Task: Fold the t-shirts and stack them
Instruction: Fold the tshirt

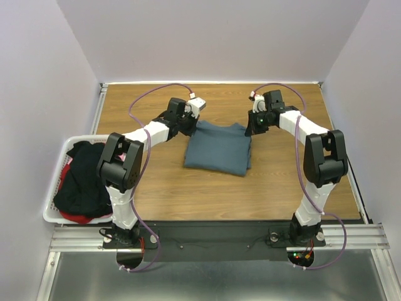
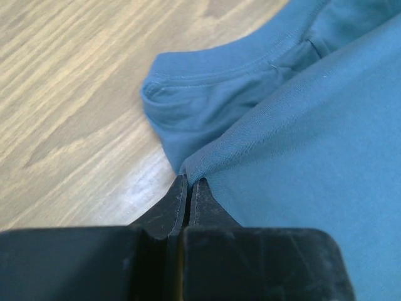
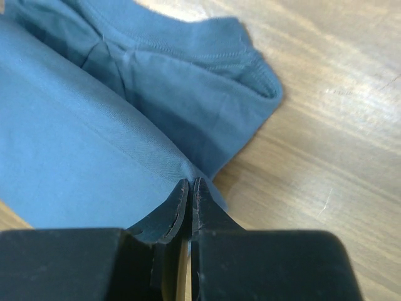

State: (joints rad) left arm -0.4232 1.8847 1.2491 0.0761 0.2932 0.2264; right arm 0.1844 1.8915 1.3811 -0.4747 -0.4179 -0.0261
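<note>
Left end effector and right end effector pinch the blue-grey t-shirt.

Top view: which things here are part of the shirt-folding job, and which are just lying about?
Part of the job: blue-grey t-shirt, pinched by the left gripper and right gripper; black t-shirt and red-pink t-shirt, heaped in the white basket.
Just there: that basket; wooden table.
</note>
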